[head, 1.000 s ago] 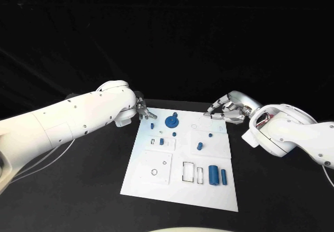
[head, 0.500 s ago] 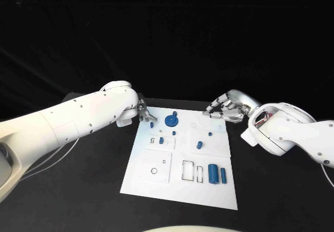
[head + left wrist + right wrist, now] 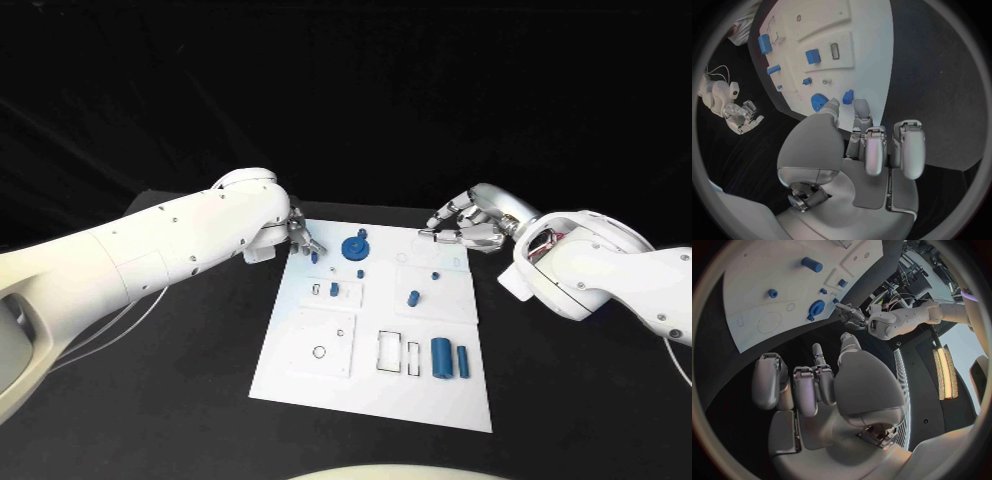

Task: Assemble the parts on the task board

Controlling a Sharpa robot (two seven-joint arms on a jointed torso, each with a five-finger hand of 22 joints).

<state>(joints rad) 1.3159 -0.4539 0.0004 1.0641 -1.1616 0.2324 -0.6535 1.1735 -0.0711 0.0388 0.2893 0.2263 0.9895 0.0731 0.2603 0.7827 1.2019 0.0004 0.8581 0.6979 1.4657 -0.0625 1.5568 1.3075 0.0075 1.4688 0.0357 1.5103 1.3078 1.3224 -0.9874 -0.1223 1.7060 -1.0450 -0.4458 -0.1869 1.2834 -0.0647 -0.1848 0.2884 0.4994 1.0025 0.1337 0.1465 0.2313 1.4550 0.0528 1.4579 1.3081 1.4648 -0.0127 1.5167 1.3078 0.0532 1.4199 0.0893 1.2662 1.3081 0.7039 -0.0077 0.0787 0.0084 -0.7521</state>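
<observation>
Silver fingers of the left hand [image 3: 296,236] reach toward the far left corner of the task board [image 3: 332,375], spread apart and holding nothing; in the left wrist view two fingertips [image 3: 861,106] hang just beside a small blue peg [image 3: 847,96] near the board's edge, without clearly touching it, while the other fingers stay straight over the black surface [image 3: 173,400]. Just past that peg lies the blue gear-shaped part [image 3: 355,247], the largest of the far-row pieces, with a small blue stud [image 3: 361,272] near it toward the board's middle. The right hand [image 3: 464,228] hovers at the far right corner of the board, its fingers loosely curled and separated with nothing between them; the right wrist view shows them over dark surface, apart from the board's edge. From there outward, a blue oblong piece [image 3: 413,298] lies on the right half of the board and a small blue block [image 3: 333,291] sits beside an empty framed recess on the left half. Nearest the robot, two blue cylinders [image 3: 441,358] lie side by side next to empty rectangular outlines, well apart from both hands. A round ring outline [image 3: 317,352] marks the near left panel.
</observation>
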